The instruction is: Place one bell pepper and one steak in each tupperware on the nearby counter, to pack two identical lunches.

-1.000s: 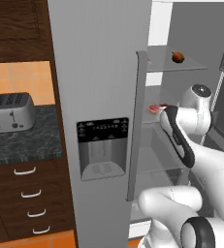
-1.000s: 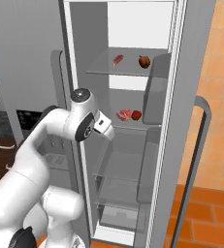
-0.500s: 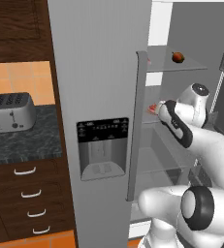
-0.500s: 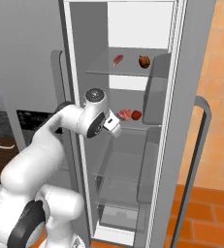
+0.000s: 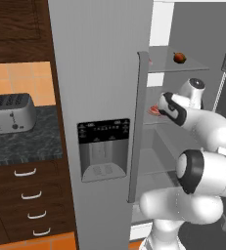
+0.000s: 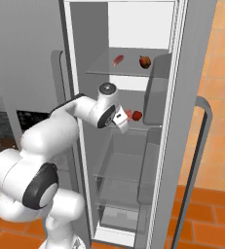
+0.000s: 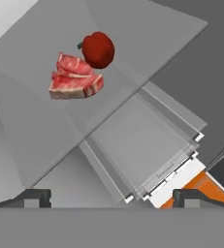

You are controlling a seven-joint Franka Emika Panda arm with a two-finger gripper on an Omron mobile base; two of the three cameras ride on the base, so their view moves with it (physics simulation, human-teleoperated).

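Reaching into an open grey fridge: white, glossy, rounded arm with dark joints, its end effector released, fingers spread wide and grasping nothing.

Lying on a clear glass middle shelf, seen from the hand camera: a flat pinkish-red steak with pale marbled streaks, wedge-cut, and touching it at its 1 o'clock, a smooth round red bell pepper with a dark stem. Sitting well apart from the two dark finger tips at the lower corners of that view. From the right base camera, showing the same pepper just beside the end effector, at its 2 o'clock.

Resting on the glass shelf above: a second roundish red-orange pepper with a dark spot, and at its 9 o'clock a second thin reddish steak, near but apart.

Standing shut at the left: a matte grey fridge door with a long vertical handle and a dark dispenser panel. Sitting at 9 o'clock of the door: a boxy silver toaster on a black, grey-marbled tabletop, over dark brown wood drawers with curved silver handles.
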